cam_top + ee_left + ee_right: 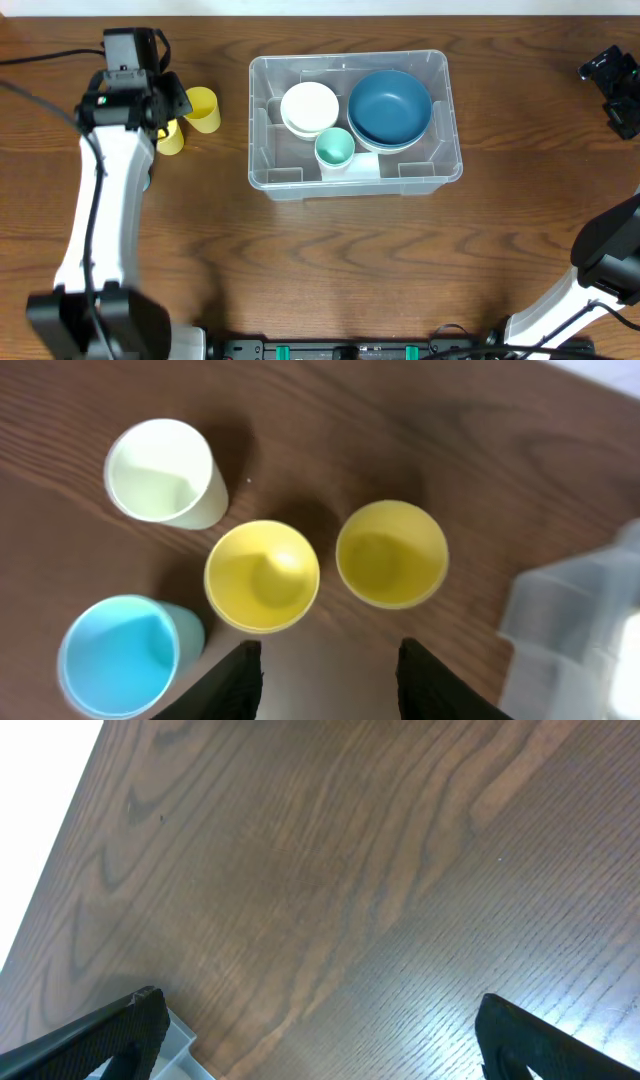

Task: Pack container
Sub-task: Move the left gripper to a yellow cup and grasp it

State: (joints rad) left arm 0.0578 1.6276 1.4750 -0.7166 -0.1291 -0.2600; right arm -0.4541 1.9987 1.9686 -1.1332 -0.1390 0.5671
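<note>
The clear plastic container (300,180) stands mid-table and holds white bowls (309,107), a blue bowl (390,107) and a mint cup (334,148). Its corner shows in the left wrist view (580,620) and the right wrist view (185,1045). My left gripper (325,670) is open above the table, just short of two yellow cups (262,575) (391,553), with a white cup (165,472) and a light blue cup (125,655) beside them. Both yellow cups show overhead. My right gripper (315,1030) is open over bare wood at the far right.
The table's far edge runs along the top (330,8). The left arm (105,190) stretches along the left side. The right arm's base (600,270) stands at the lower right.
</note>
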